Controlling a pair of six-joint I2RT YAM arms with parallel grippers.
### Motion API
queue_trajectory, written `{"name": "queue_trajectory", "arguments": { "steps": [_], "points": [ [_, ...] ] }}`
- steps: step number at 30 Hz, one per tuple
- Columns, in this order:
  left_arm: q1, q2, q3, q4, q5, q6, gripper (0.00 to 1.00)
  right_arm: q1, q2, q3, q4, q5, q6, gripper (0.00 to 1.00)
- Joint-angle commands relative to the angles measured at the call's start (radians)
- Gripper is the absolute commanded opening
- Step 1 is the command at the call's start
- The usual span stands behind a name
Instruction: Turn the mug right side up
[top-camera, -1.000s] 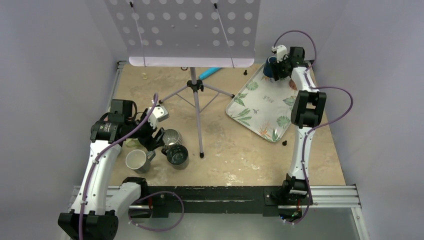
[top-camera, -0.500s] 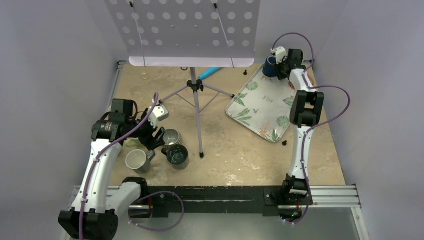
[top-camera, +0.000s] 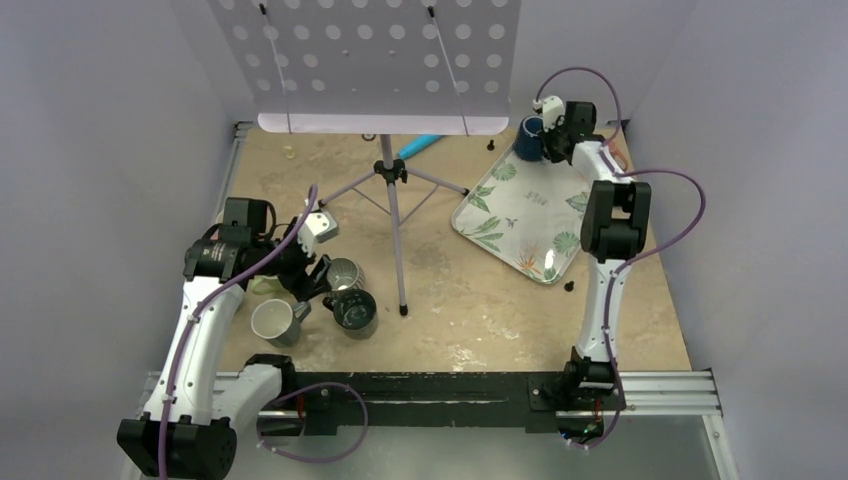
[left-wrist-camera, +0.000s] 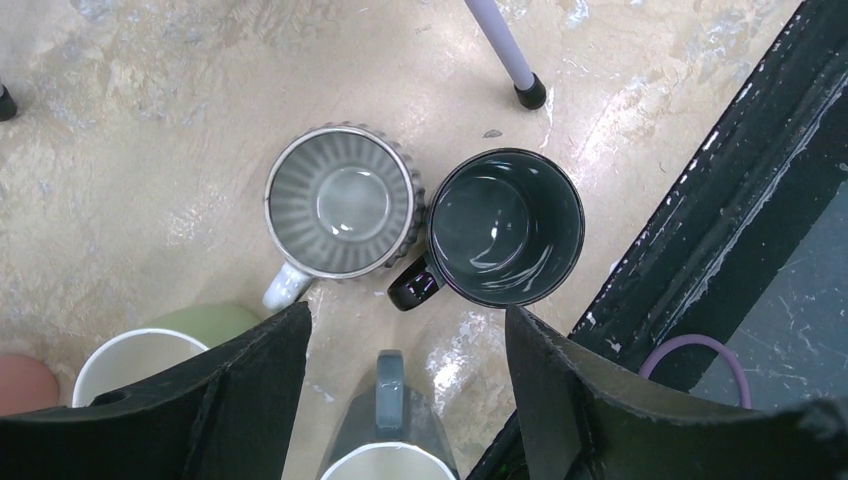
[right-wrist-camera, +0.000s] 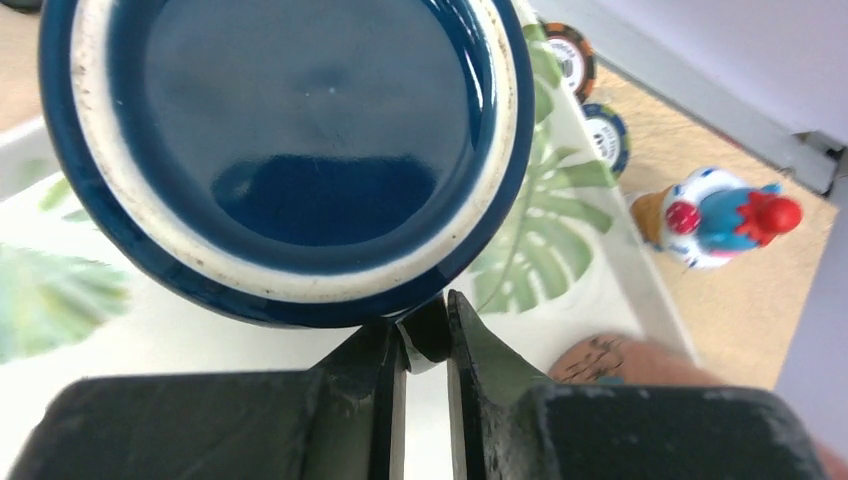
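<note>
The blue mug fills the right wrist view with its glazed base and bare white foot ring turned toward the camera. My right gripper is shut on the mug's dark handle, which is pinched between the fingers. From above, the blue mug hangs at the far corner of the leaf-print tray, and my right gripper is just to its right. My left gripper hangs open over a cluster of upright mugs at the left, holding nothing; seen from above, the left gripper is beside them.
Under the left gripper stand a ribbed grey mug, a black mug, a grey mug and a green one. A music stand rises mid-table. A blue marker lies at the back. A toy figure and chips sit beyond the tray.
My right gripper has closed on the blue mug's handle and carried the mug a little left and toward the back wall. The left arm has stayed still.
</note>
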Motion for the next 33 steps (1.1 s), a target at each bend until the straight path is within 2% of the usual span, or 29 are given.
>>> {"name": "queue_trajectory", "arguments": {
  "steps": [1,6,9,11,13,15,16,20,23,25,29,33],
  "points": [
    [-0.003,-0.006,0.001,-0.013,0.056,0.03,0.75,0.01,-0.252,-0.12,0.107,-0.041,0.256,0.0],
    [-0.006,-0.054,0.02,-0.001,0.042,-0.002,0.77,0.009,-0.458,-0.417,0.205,-0.114,0.543,0.0],
    [-0.015,-0.095,0.034,-0.008,0.094,0.008,0.79,0.01,-0.561,-0.567,0.211,-0.179,0.659,0.0],
    [-0.04,-0.108,0.039,0.006,0.089,-0.001,0.81,0.012,-0.632,-0.701,0.246,-0.284,0.736,0.0],
    [-0.051,-0.119,0.034,0.074,0.093,-0.021,0.81,0.018,-0.719,-0.824,0.314,-0.361,0.813,0.0],
    [-0.051,-0.13,-0.007,0.238,0.051,-0.112,0.83,0.048,-0.833,-0.923,0.354,-0.368,0.855,0.0],
    [-0.052,-0.133,-0.026,0.307,0.042,-0.153,0.83,0.092,-0.878,-0.958,0.347,-0.353,0.86,0.0],
    [-0.075,-0.155,-0.052,0.385,0.115,-0.181,0.83,0.203,-1.082,-1.088,0.386,-0.349,0.953,0.0],
    [-0.104,-0.231,-0.136,0.552,0.021,-0.203,0.82,0.272,-1.216,-1.162,0.396,-0.363,1.019,0.0],
    [-0.11,-0.291,-0.212,0.689,-0.028,-0.201,0.81,0.359,-1.299,-1.201,0.394,-0.344,1.054,0.0],
    [-0.118,-0.375,-0.335,0.843,0.068,-0.112,0.8,0.524,-1.421,-1.269,0.471,-0.325,1.188,0.0],
    [-0.119,-0.391,-0.334,0.902,0.164,-0.176,0.78,0.694,-1.476,-1.302,0.562,-0.221,1.294,0.0]
  ]
}}
